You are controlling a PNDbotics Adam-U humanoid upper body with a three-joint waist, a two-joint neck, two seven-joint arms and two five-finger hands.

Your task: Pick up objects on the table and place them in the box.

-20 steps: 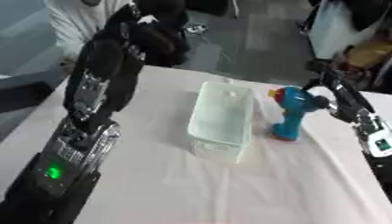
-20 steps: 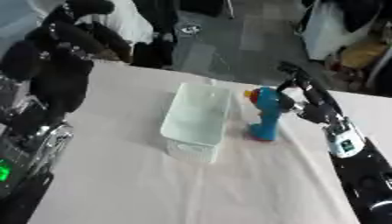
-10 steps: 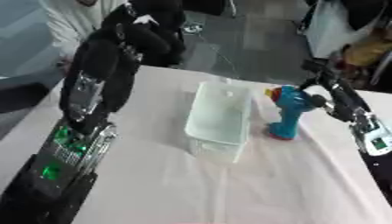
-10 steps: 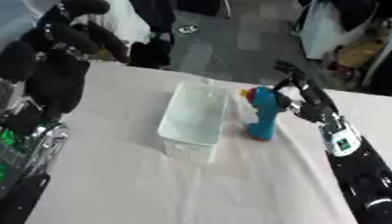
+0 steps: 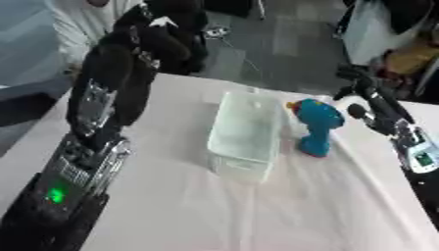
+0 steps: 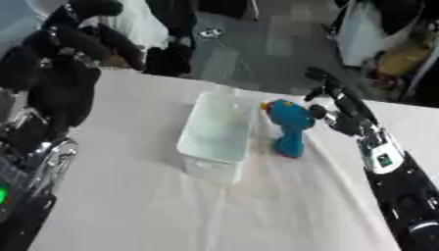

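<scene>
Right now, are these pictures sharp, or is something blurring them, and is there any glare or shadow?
Left eye view: soft all over, the blue toy has smeared edges and the left hand is a dark blur. Right eye view: equally soft; the clear box looks hazy, no strong glare, only a faint shadow beside the toy on the white table.

One clear box (image 5: pixel 246 132); one blue toy (image 5: pixel 318 125); two hands

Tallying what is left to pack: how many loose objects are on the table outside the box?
1: a blue toy stands upright just right of the clear box, near the right hand. The box looks empty; the left arm may hide something.
</scene>
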